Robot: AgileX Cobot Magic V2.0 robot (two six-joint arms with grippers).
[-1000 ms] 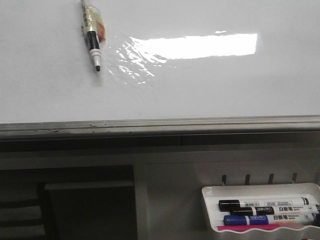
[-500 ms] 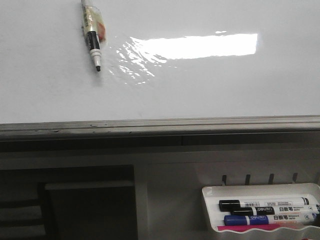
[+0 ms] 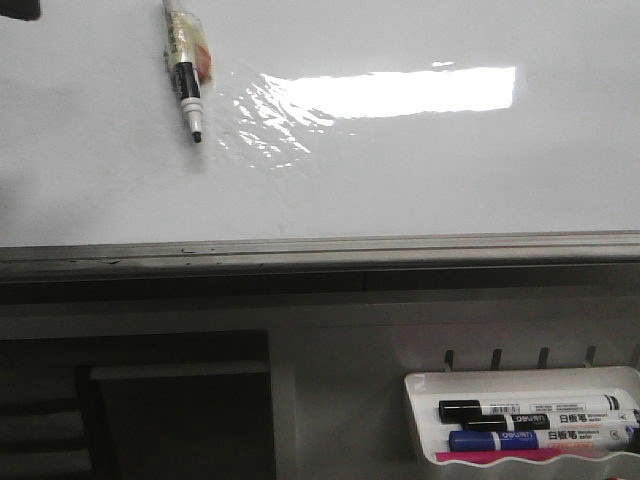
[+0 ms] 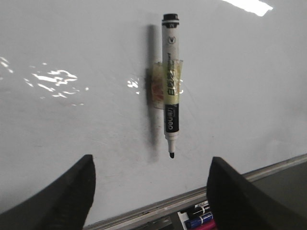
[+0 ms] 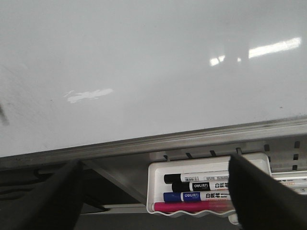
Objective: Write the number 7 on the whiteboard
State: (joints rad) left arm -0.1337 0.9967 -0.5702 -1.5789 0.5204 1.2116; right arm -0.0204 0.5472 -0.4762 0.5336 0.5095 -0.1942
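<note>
The whiteboard [image 3: 400, 170] is glossy white, with glare and a rippled patch. No number 7 shows on it in any view. A black-tipped marker [image 3: 184, 75] is taped to the board at the upper left, tip down. In the left wrist view my left gripper [image 4: 151, 161] is open, its jaws apart below the marker [image 4: 171, 91] and not touching it. My right gripper [image 5: 153, 162] is open too and holds nothing. It faces the board's lower edge and the marker tray [image 5: 156, 172].
A grey metal edge strip [image 3: 320, 248] runs along the board's bottom. Below it at the right hangs a small white tray [image 3: 420, 400] with black, blue and pink markers. A dark shape [image 3: 18, 8] pokes into the front view's top left corner.
A dark shape has come into the top left corner of the front view, and a faint shadow now lies on the board's left side. The taped marker has not moved.
</note>
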